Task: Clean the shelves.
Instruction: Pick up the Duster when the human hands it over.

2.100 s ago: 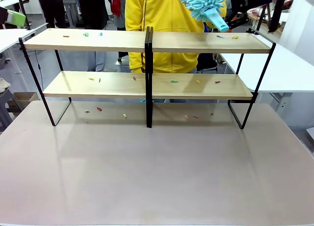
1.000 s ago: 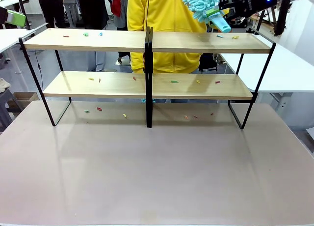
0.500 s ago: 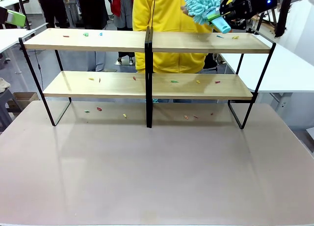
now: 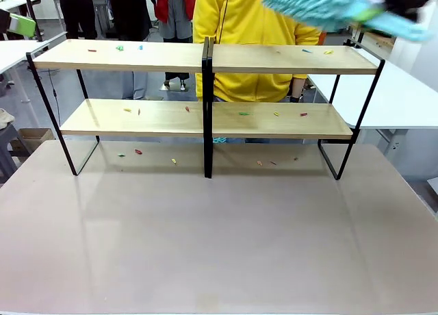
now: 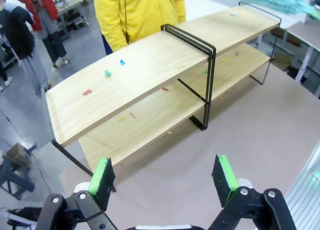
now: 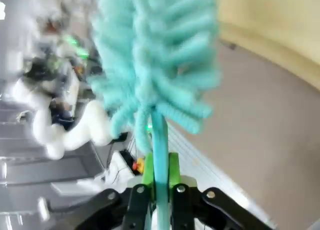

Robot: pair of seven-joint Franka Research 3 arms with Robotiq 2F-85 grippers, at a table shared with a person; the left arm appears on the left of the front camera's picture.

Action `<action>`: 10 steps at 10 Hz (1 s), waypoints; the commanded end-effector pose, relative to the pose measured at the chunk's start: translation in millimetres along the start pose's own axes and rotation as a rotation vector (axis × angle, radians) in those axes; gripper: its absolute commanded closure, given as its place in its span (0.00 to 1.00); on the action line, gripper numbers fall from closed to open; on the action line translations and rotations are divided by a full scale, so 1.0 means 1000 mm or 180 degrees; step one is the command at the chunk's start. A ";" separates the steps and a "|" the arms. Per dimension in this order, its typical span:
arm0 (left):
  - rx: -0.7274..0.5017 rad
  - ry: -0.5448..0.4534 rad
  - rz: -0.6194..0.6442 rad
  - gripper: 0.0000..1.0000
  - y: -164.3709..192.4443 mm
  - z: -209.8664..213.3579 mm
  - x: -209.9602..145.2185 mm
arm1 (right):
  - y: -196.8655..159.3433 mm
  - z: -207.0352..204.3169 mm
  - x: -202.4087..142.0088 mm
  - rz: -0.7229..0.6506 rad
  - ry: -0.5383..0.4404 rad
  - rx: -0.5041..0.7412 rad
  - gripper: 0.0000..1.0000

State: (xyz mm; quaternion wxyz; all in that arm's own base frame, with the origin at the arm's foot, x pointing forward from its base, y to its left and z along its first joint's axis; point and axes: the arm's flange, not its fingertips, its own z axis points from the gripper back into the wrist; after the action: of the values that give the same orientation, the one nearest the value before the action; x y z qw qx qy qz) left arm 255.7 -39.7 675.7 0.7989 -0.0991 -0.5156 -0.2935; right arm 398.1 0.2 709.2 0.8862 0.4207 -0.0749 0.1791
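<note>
The shelves (image 4: 137, 55) are two long light-wood boards in a thin black frame with a black centre post, standing at the far side of the table. Small coloured scraps (image 4: 120, 48) lie on both boards and on the table beneath. My right gripper (image 6: 159, 182) is shut on the handle of a teal fluffy duster (image 6: 155, 55). That duster (image 4: 315, 1) shows as a blur above the right end of the upper board. My left gripper (image 5: 164, 177) hangs open above the table's left part, with the shelves (image 5: 150, 65) ahead of it and nothing between its green pads (image 5: 102, 174).
A person in a yellow top (image 4: 246, 17) stands right behind the shelves. White tables (image 4: 404, 96) flank the rack at right and left. More people stand farther back. The brown tabletop (image 4: 219, 240) stretches in front of the shelves.
The duster was held out above the shelf's right end, my right gripper has since closed on its handle, and it now swings fast with the head sweeping leftward, blurred.
</note>
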 end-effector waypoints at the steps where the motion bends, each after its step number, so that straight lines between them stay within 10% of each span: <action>1: -0.0004 -0.0015 0.0004 0.00 0.001 -0.002 -0.001 | 0.001 0.064 -0.076 0.0626 0.0337 0.0156 1.00; 4: -0.0004 -0.0015 0.0004 0.00 0.001 -0.002 -0.001 | 0.002 0.132 -0.184 0.1616 0.0337 0.0190 1.00; 6: -0.0004 -0.0015 0.0004 0.00 0.001 -0.002 -0.001 | -0.026 0.146 -0.215 0.1899 -0.0393 0.0447 1.00; 7: -0.0004 -0.0015 0.0004 0.00 0.001 -0.002 -0.001 | 0.003 0.135 -0.206 0.1584 0.0329 0.0285 1.00; 10: -0.0004 -0.0015 0.0004 0.00 0.001 -0.002 -0.001 | 0.003 0.135 -0.206 0.1584 0.0329 0.0285 1.00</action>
State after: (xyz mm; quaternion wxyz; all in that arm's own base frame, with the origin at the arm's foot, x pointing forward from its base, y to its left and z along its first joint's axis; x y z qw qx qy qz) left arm 256.0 -39.4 675.3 0.7992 -0.0996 -0.5153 -0.2931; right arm 214.4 -156.1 734.9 0.7930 0.4196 -0.1342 0.4208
